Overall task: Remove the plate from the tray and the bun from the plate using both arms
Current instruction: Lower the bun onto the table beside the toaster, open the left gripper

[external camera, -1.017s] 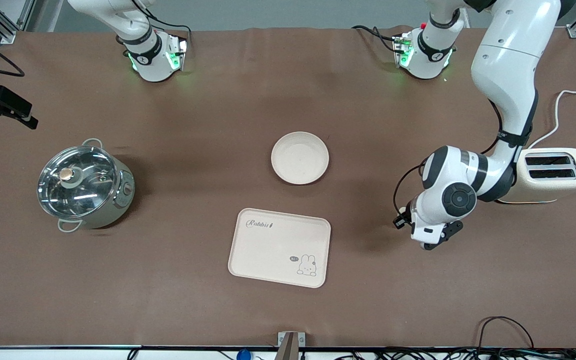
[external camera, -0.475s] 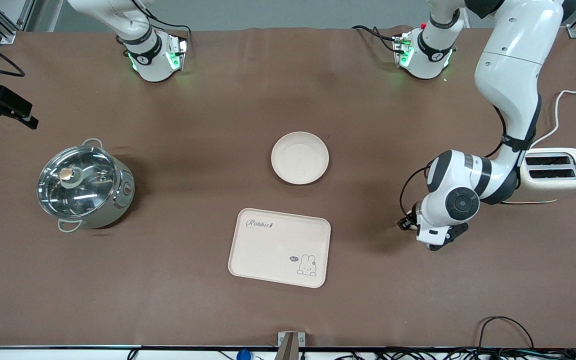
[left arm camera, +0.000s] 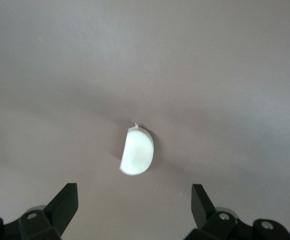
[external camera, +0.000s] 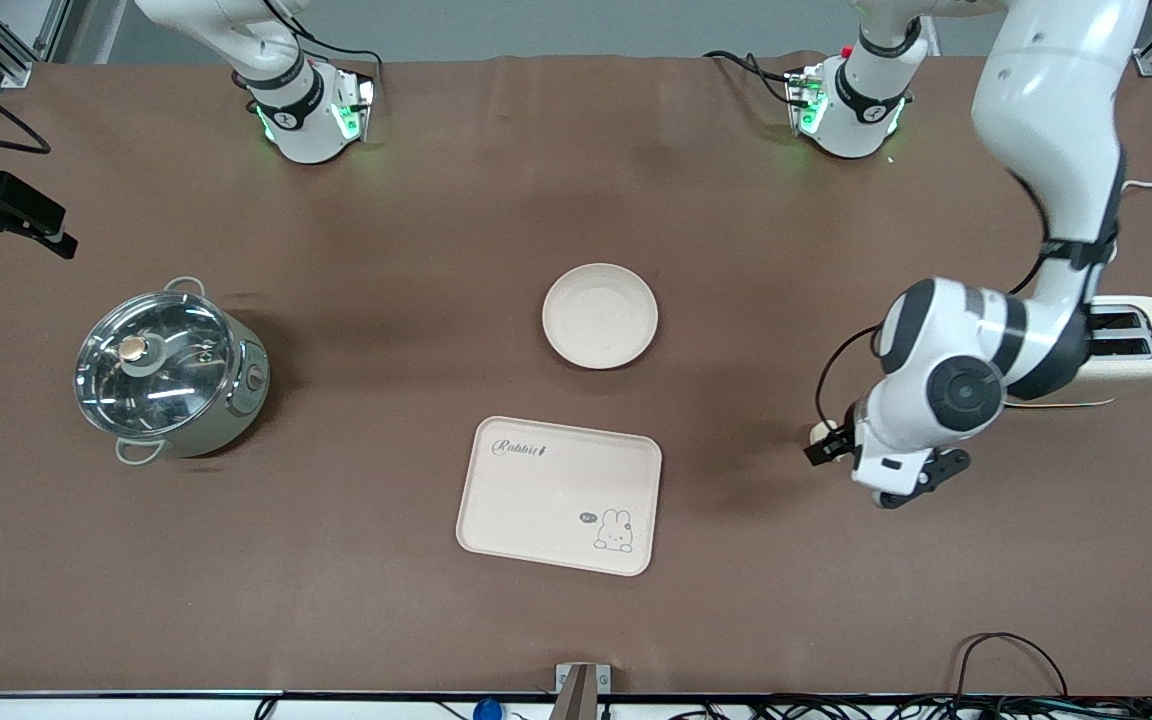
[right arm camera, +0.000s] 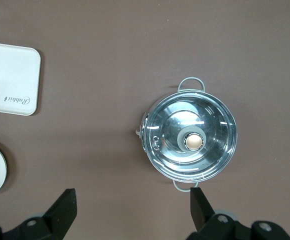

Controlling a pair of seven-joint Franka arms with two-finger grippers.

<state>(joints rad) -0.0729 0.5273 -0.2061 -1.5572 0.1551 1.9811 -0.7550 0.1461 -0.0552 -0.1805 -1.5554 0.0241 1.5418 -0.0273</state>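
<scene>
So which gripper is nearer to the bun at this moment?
The left. The left gripper hangs over the bun with its fingers open, near the toaster. The right gripper is open high over the pot, at the right arm's end.

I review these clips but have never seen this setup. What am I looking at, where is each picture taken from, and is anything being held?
Two white robot arms stand at a brown table. One picture looks down from across the table; the other two come from cameras on each arm's wrist. On the table lie a round plate, a rabbit tray nearer the camera, a lidded pot, a toaster and a small bun. The left gripper hangs over the bun, fingers open, holding nothing. The right gripper, also open and empty, waits high above the pot.
</scene>
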